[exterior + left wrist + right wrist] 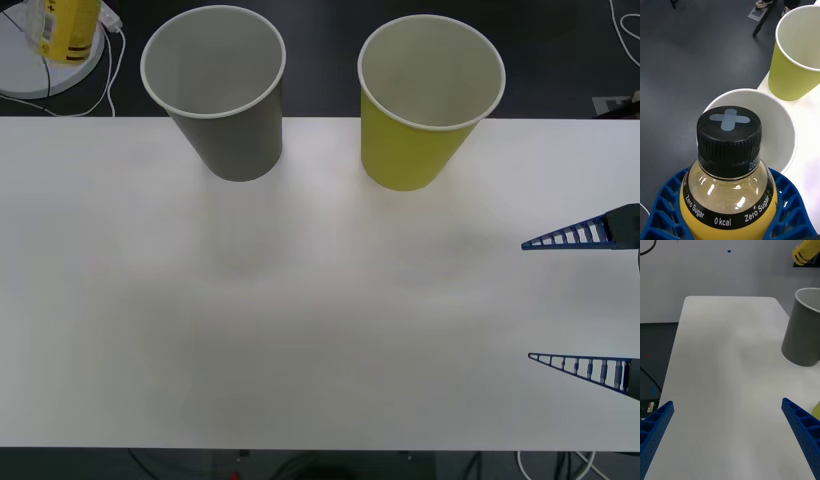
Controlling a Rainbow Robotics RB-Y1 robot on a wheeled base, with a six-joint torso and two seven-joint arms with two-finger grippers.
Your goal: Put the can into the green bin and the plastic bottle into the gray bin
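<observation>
A: Left gripper (728,210) is clamped round the plastic bottle (729,176), which hangs to the left of the gray bin (788,129). What's needed?
B: Centre the bottle over the mouth, lower it, then let go.
A: Looks?
B: Black cap with a pale cross, yellow label. Green bin (795,60) sits beyond. Right gripper (580,300) spread wide, idle.

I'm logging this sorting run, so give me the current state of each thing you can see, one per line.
gray bin: upright on the table, nothing visible inside.
green bin: upright beside the gray bin, nothing visible inside.
plastic bottle: capped, gripped in the left hand, held up to the left of the gray bin.
left hand: shut on the plastic bottle.
right hand: open, empty, at the table's right edge.
</observation>
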